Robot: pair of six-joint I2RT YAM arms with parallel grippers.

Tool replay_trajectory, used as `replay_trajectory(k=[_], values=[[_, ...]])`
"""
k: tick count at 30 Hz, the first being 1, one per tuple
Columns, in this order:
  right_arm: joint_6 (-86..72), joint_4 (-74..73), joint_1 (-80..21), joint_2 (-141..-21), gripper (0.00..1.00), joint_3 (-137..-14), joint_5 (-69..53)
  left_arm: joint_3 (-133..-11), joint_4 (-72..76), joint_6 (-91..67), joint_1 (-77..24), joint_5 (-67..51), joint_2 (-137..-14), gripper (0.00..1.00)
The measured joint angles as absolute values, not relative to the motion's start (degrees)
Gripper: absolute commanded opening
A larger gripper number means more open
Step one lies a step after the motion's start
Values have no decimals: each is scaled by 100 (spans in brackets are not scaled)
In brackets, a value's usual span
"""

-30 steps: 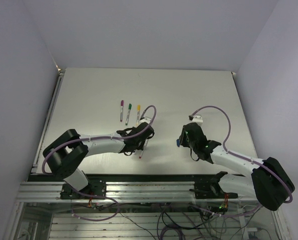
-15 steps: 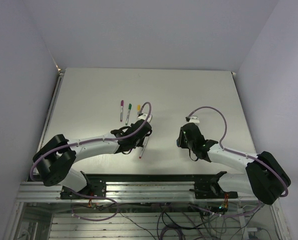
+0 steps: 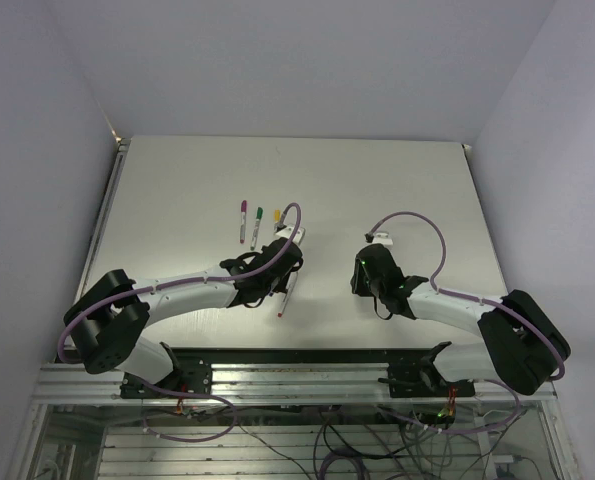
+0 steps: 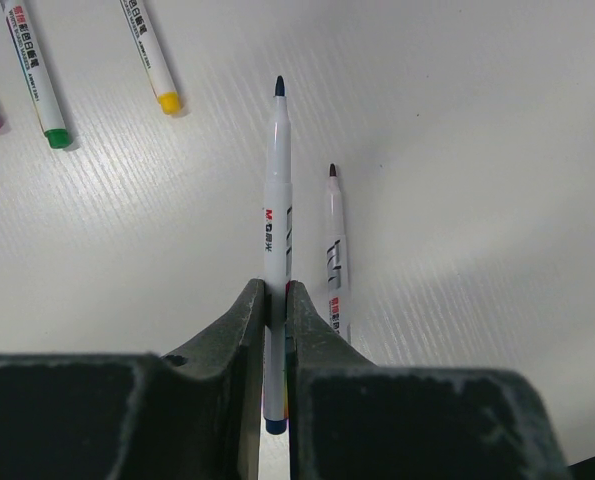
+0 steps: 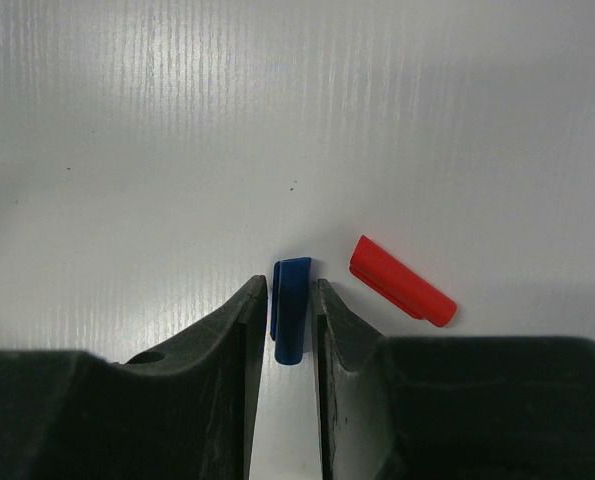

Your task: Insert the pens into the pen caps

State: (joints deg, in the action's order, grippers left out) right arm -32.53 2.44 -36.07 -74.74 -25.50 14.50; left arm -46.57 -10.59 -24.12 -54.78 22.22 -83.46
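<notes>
My left gripper (image 4: 275, 290) is shut on a grey-white pen with a blue tip (image 4: 277, 200), whose tip points away from me above the table. Just right of it a pen with a dark red tip (image 4: 335, 250) lies flat on the table. Three more pens, with purple (image 3: 242, 222), green (image 3: 256, 225) and yellow (image 3: 276, 222) ends, lie side by side at the far left. My right gripper (image 5: 290, 285) is part open around the blue pen cap (image 5: 291, 305), which stands lengthwise between its fingers. The red pen cap (image 5: 402, 281) lies on the table just to its right.
The white table (image 3: 177, 180) ends at a metal rail (image 3: 297, 352) close in front of both grippers. Grey walls stand along its left, far and right sides. The two grippers hang about a hand's width apart over the middle.
The left arm's elbow has swung out to the left and its gripper has risen slightly. The right gripper has slid slightly left. Both grippers' openings are unchanged.
</notes>
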Motion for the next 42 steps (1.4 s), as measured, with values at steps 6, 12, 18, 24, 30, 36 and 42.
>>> replay_trajectory(k=[6, 12, 18, 24, 30, 36, 42], values=[[-3253, 255, -3607, -7583, 24, -2615, 1446, -4657, -1052, -2397, -5478, 2180, -8346, 7], [-3258, 248, -3607, -7627, 19, -2641, 1448, -4657, -1050, -2394, -5478, 2169, -8346, 7], [-3267, 143, -3607, -7677, 22, -2720, 1444, -4657, -1050, -2383, -5478, 2169, -8346, 7], [-3282, 12, -3607, -7706, 24, -2790, 1428, -4657, -1050, -2381, -5478, 2169, -8346, 7], [-3282, -104, -3607, -7780, 25, -2893, 1411, -4657, -1050, -2379, -5478, 2169, -8346, 7], [-3310, -204, -3607, -7837, 25, -2969, 1415, -4657, -1050, -2353, -5476, 2169, -8346, 7], [-3347, -281, -3616, -7861, 23, -3013, 1435, -4657, -1048, -2333, -5476, 2169, -8346, 7]])
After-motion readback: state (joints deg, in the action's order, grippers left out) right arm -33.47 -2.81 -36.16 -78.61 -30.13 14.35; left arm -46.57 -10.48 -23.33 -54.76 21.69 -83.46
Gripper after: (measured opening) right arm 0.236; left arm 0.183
